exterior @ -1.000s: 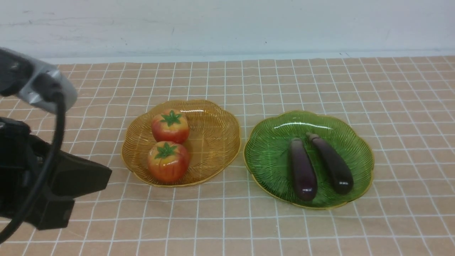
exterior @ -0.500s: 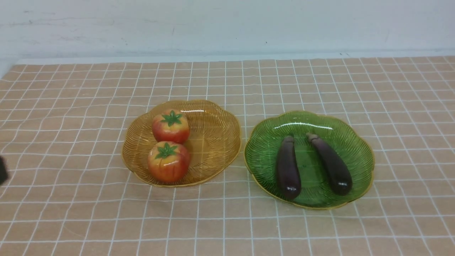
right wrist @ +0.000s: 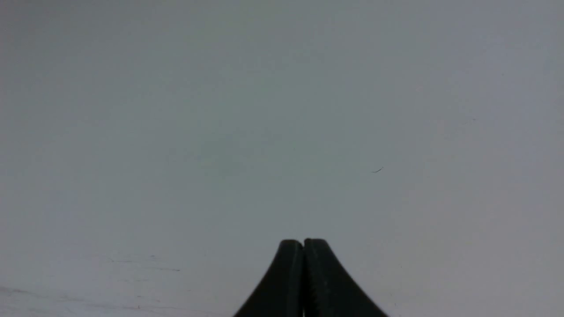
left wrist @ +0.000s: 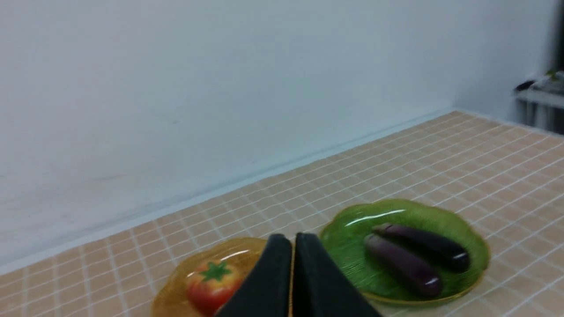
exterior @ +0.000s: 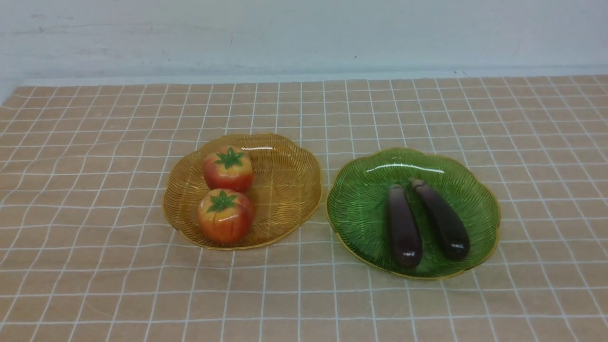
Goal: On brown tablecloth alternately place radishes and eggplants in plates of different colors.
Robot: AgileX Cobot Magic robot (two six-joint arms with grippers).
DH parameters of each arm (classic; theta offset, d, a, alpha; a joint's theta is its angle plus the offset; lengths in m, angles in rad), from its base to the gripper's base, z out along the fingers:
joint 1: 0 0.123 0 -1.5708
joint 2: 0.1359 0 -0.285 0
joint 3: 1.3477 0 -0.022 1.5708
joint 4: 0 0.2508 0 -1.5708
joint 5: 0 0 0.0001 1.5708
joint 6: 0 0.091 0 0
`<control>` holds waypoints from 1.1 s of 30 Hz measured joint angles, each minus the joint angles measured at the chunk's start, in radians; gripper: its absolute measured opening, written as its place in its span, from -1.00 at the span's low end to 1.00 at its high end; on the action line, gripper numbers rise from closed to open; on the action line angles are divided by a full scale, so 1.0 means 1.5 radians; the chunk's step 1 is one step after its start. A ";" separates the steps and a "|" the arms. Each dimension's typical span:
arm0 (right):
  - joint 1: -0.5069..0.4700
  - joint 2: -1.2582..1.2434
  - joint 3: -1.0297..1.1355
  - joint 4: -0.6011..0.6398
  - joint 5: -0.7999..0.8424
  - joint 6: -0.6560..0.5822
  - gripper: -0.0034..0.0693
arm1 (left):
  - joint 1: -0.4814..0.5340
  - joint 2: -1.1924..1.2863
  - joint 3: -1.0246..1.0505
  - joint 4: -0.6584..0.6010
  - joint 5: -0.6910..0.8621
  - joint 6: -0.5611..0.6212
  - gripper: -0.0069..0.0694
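On the brown tablecloth [exterior: 95,190] the amber plate [exterior: 289,185] holds two radishes [exterior: 228,168] [exterior: 225,215], one behind the other. To its right, the green plate [exterior: 361,204] holds two eggplants [exterior: 403,227] [exterior: 442,219] side by side, stems pointing away. Neither arm shows in the front view. My left gripper [left wrist: 292,237] is shut and empty, well back from the amber plate [left wrist: 238,248], one radish [left wrist: 211,281], the green plate [left wrist: 352,237] and both eggplants [left wrist: 403,266] [left wrist: 423,246]. The right gripper [right wrist: 303,242] is shut with nothing in it, facing a blank wall.
A pale wall [exterior: 304,38] runs along the far edge of the table. The cloth is slightly wrinkled at the left [exterior: 42,199]. In the left wrist view, dark furniture [left wrist: 542,105] stands beyond the table's far corner.
The left arm has drawn back out of the front view's left side. The left eggplant rolled left half a second ago and now lies close beside the other again.
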 joint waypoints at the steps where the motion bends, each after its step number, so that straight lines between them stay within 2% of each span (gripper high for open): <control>1: 0.000 0.000 0.000 0.000 0.000 0.000 -0.95 | 0.000 0.000 0.016 0.026 -0.012 -0.001 -0.83; 4: 0.000 0.000 0.000 0.000 0.001 0.000 -0.95 | 0.000 -0.001 0.068 0.091 -0.056 -0.033 -0.83; 10: 0.000 0.000 0.001 0.000 0.001 0.000 -0.95 | 0.019 -0.072 0.251 0.313 -0.173 -0.238 -0.83; 12: 0.000 0.000 0.001 0.000 0.001 0.000 -0.95 | 0.044 -0.124 0.330 0.385 -0.183 -0.301 -0.83; 14: 0.000 0.000 0.001 0.000 0.002 0.000 -0.95 | 0.068 -0.164 0.389 0.418 -0.181 -0.337 -0.83; 21: 0.000 0.000 0.001 0.000 0.002 0.000 -0.95 | 0.097 -0.177 0.517 0.435 -0.170 -0.349 -0.83; 25: 0.000 0.000 0.001 0.000 0.002 0.000 -0.95 | 0.097 -0.178 0.527 0.406 -0.213 -0.350 -0.83; 29: 0.000 0.000 0.001 0.000 0.002 0.000 -0.95 | 0.097 -0.178 0.528 0.363 -0.219 -0.350 -0.83; 33: 0.000 0.000 0.001 0.000 0.002 0.000 -0.95 | 0.097 -0.178 0.528 0.357 -0.219 -0.350 -0.83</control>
